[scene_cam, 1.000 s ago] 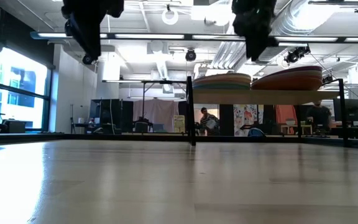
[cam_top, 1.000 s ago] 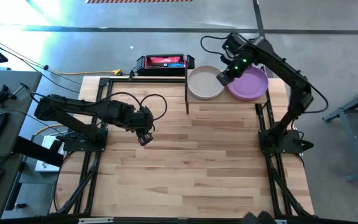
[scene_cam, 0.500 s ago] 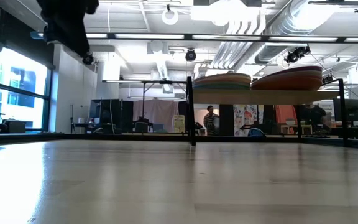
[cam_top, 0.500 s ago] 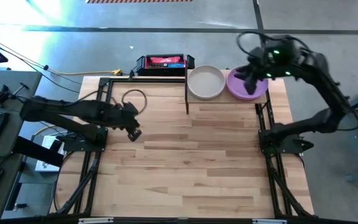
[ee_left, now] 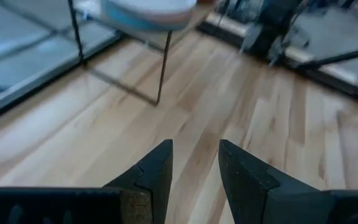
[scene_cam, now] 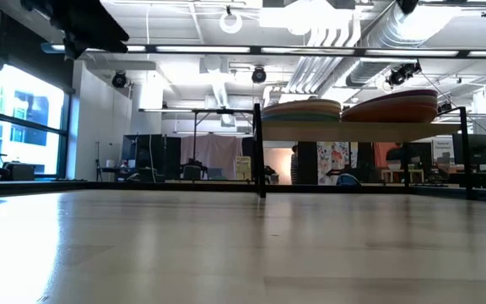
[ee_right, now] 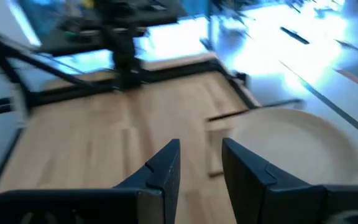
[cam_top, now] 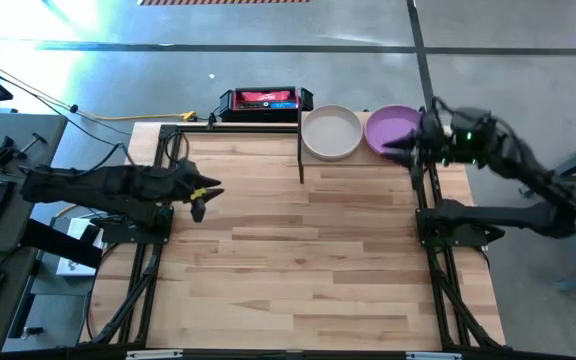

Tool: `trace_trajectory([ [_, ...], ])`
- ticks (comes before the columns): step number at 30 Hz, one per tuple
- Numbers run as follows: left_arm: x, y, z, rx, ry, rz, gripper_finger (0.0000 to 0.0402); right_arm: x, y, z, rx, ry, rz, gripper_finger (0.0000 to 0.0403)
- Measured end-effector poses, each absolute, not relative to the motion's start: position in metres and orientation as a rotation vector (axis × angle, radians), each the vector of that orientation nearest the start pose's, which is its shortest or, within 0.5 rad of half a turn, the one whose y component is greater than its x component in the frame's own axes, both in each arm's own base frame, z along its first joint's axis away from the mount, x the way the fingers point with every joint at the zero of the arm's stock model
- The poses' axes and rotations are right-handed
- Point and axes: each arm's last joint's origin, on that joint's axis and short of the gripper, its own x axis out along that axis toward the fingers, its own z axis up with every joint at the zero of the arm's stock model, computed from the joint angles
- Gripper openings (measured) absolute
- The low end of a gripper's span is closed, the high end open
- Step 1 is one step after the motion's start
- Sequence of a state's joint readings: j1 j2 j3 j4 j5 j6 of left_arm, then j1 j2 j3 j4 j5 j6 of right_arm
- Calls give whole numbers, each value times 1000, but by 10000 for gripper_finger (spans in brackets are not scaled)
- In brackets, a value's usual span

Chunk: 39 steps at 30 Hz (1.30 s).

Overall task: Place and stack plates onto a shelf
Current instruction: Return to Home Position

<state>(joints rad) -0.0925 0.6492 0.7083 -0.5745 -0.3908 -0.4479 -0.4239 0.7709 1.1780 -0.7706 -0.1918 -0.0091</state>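
Wooden shelf (scene_cam: 361,132) holding plates (cam_top: 331,133), left tool (ee_left: 196,152) and right tool (ee_right: 201,152) slightly spread, empty

Two stacks sit side by side on the raised light-wood shelf (scene_cam: 361,132) at the table's rear, one topped by a pale grey plate (cam_top: 331,133), the other by a purple plate (cam_top: 390,130).

pale grey plate (cam_top: 331,133) | purple plate (cam_top: 386,126) | tabletop (cam_top: 308,260): lt wood, plank stripes | shelf posts (scene_cam: 259,152): blk | L fingers (ee_left: 157,169): blk
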Motion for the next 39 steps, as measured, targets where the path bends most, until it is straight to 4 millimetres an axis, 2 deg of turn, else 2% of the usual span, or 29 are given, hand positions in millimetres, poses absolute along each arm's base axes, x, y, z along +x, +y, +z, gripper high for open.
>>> trace_trajectory([
  [3,127,-1,281,-278,348,370,117,109,-40,366,94,274,-162,98],
  [8,117,1,260,-257,191,370,117,99,-36,313,163,157,-164,98],
  [14,108,2,234,-287,95,359,117,93,-33,262,294,77,-159,98],
  [20,103,3,211,-289,103,361,117,96,-37,225,306,-7,-231,98],
  [30,101,3,173,-277,155,368,117,102,-41,170,390,37,-300,98],
  [33,102,3,161,-263,191,372,117,102,-41,157,393,70,-313,98],
  [39,102,4,163,-155,190,423,117,102,-41,151,406,127,-324,98],
])
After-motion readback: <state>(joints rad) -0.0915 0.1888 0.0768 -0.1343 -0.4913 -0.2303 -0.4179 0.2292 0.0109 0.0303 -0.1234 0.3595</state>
